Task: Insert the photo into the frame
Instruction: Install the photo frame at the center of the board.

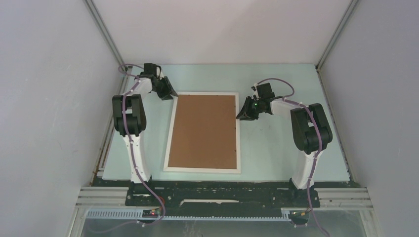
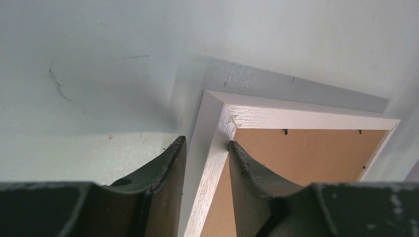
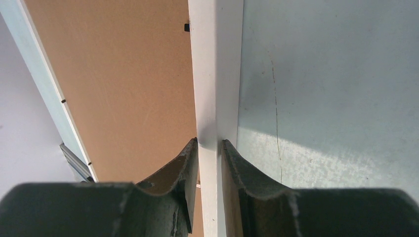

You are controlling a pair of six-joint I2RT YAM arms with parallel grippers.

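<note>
- Frame point(image 1: 202, 170) lies flat on table point(image 1: 276, 148) btwn both arms, brown backing board point(image 1: 202, 131) facing up; long axis runs near-to-far.
- Right gripper point(image 1: 243, 112) is clamped on its right rail, far end.
- Left gripper point(image 1: 170, 94) straddles the far-left corner; firm hold can't be told.
- Photo not in view.

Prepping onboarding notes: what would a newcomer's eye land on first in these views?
The big white frame lies back-up in the middle of the table, its brown backing board filling it. The left end effector straddles the rail at the frame's far-left corner, and the right end effector is closed on the right rail near the far end. No photo shows in any view.
</note>
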